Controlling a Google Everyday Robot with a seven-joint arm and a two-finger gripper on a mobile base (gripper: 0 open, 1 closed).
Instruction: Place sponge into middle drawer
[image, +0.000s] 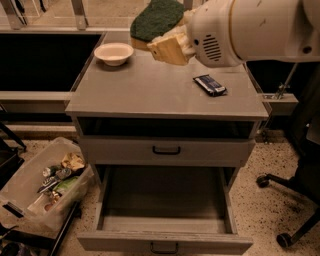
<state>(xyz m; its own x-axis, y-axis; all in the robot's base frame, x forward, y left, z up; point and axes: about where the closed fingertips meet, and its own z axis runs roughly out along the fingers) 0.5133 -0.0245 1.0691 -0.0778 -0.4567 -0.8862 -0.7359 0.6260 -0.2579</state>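
Observation:
My gripper (161, 42) is shut on the sponge (157, 17) and holds it in the air above the back of the cabinet top (150, 90). The sponge's dark green face points up and a strip of yellow foam shows under it. The tan fingers (170, 50) clamp its right end. The middle drawer (165, 220) is pulled wide open at the bottom of the view, with its grey inside bare and its black handle on the front. It lies well below and in front of the gripper.
A closed grey drawer (166, 150) sits one tier above the open one. A white bowl (114, 53) and a dark blue snack wrapper (210, 84) lie on the cabinet top. A plastic bin of rubbish (45, 185) stands left; an office chair base (285, 220) stands right.

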